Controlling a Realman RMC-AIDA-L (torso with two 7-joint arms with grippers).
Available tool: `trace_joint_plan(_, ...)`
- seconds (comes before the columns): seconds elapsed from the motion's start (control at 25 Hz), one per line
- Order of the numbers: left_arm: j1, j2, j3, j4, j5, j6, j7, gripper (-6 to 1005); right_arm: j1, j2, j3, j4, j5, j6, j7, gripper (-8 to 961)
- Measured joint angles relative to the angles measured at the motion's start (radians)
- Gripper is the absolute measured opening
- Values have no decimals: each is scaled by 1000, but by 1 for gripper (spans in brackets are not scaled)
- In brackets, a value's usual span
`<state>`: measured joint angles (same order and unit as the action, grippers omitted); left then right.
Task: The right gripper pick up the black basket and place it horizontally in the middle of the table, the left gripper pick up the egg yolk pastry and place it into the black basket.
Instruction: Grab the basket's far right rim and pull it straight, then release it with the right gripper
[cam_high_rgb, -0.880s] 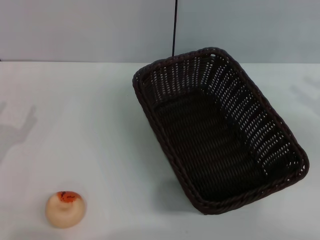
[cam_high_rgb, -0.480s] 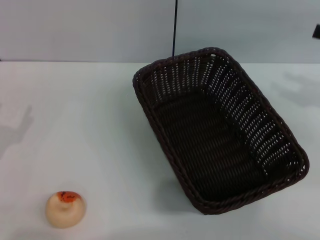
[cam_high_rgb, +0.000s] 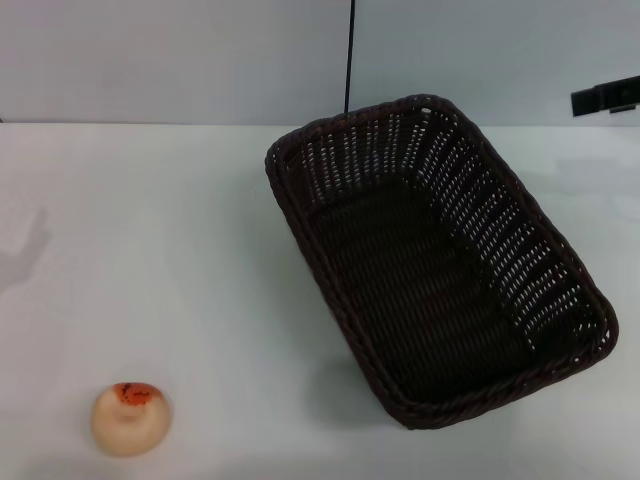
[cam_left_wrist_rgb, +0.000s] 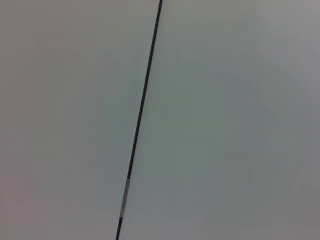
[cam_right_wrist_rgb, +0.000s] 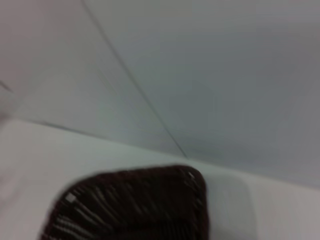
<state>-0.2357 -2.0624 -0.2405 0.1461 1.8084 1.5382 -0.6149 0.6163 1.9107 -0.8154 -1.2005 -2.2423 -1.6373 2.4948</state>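
The black basket (cam_high_rgb: 440, 260) lies on the white table, right of the middle, set at a slant with its long side running from the far middle to the near right. It is empty. Part of it also shows in the right wrist view (cam_right_wrist_rgb: 135, 205). The egg yolk pastry (cam_high_rgb: 130, 418) sits at the near left of the table, far from the basket. The right gripper (cam_high_rgb: 606, 98) shows as a black tip at the far right edge, above and beyond the basket's far right corner. The left gripper is out of view; only its shadow falls at the left edge.
The white table (cam_high_rgb: 180, 250) runs back to a pale grey wall with a thin black vertical line (cam_high_rgb: 349, 55), which also shows in the left wrist view (cam_left_wrist_rgb: 142, 110).
The right gripper's tip has come into the head view from the right edge, moving left. The shadow at the left edge has shrunk leftward. Basket and pastry have not moved.
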Motion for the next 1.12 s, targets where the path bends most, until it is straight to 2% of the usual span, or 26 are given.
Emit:
trace_joint_plan(0.04, -2, 0, -4, 0, 0, -2, 0, 811, 64, -1, -10, 31, -105, -14, 52, 730)
trace_joint_plan(0.12, -4, 1, -7, 0, 0, -6, 0, 811, 89, -2, -14, 52, -138, -21, 72, 730)
trace_joint_plan(0.24, -13, 1, -12, 0, 0, -22, 0, 810, 192, -7, -32, 169, -214, -45, 112, 730)
trace_joint_plan(0.36, -17, 1, -15, 1, 0, -30, 0, 810, 230, 2, -42, 218, -246, -40, 115, 730)
trace_joint_plan(0.4, -18, 2, -17, 1, 0, -31, 0, 810, 245, 8, -44, 237, -264, -34, 116, 730)
trace_joint_plan(0.44, -19, 2, -19, 1, 0, -30, 0, 810, 278, 23, -45, 276, -313, -25, 120, 730)
trace_joint_plan(0.48, -21, 2, -23, 2, 0, -29, 0, 810, 278, 23, -45, 276, -313, -25, 120, 730)
trace_joint_plan(0.52, -22, 2, -25, 2, -1, -28, 0, 810, 303, 39, -51, 299, -354, -18, 134, 730)
trace_joint_plan(0.56, -24, 2, -28, 3, -1, -28, 0, 810, 303, 39, -51, 299, -354, -18, 134, 729)
trace_joint_plan(0.6, -26, 3, -28, 4, -1, -28, 0, 810, 311, 47, -61, 304, -374, -15, 147, 729)
trace_joint_plan(0.64, -28, 3, -29, 4, -1, -29, 0, 810, 324, 65, -83, 309, -406, -8, 170, 729)
trace_joint_plan(0.68, -29, 3, -29, 4, -1, -30, 0, 809, 324, 65, -83, 309, -406, -8, 170, 729)
trace_joint_plan(0.88, -33, 4, -28, 0, -2, -30, 0, 809, 344, 108, -116, 317, -458, 24, 199, 729)
trace_joint_plan(0.92, -34, 4, -28, 0, -2, -31, 0, 809, 346, 129, -126, 320, -493, 59, 211, 729)
trace_joint_plan(1.12, -39, 2, -27, 0, -2, -36, 0, 809, 368, 144, -140, 395, -534, 116, 222, 730)
